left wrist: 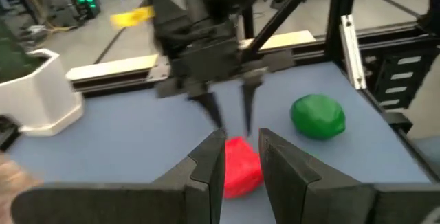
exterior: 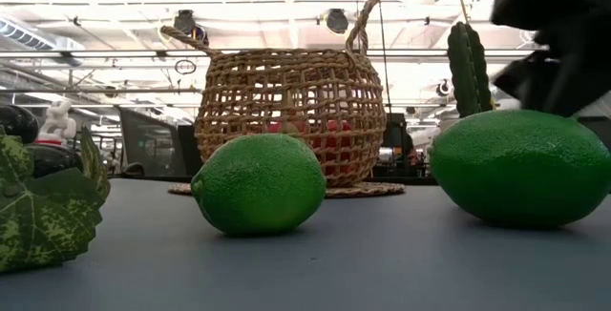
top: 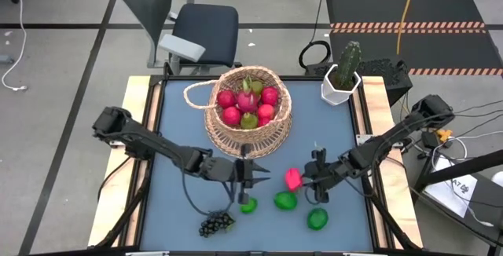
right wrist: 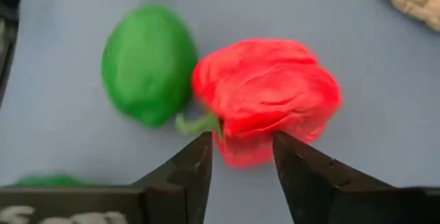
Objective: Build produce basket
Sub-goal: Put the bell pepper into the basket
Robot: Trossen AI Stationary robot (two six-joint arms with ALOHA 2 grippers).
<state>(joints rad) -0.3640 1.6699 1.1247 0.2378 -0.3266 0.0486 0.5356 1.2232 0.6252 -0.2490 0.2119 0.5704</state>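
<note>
The woven basket (top: 247,111) stands at the table's far middle, with red apples, a pear and other produce (top: 250,103) in it. On the mat in front lie a red bell pepper (top: 292,179), three limes (top: 248,205) (top: 285,201) (top: 317,218) and a dark grape bunch (top: 216,224). My right gripper (right wrist: 242,148) slants down at the bell pepper (right wrist: 265,93), one finger on either side of its near end. My left gripper (top: 253,173) hovers between basket and limes, pointing at the same pepper (left wrist: 237,169), with a narrow gap and nothing between its fingers. My right gripper stands astride the bell pepper's near end (right wrist: 240,145), slanting down from the table's right. The pepper lies on the mat. Its fingers (right wrist: 199,162) stand right at the pepper's sides, but I cannot tell whether they touch it.
A white pot with a cactus (top: 340,79) stands at the far right corner. The lime (right wrist: 148,62) lies right beside the bell pepper. In the low view two limes (exterior: 260,184) (exterior: 520,168) lie before the basket (exterior: 286,111). An office chair (top: 196,32) stands beyond the table.
</note>
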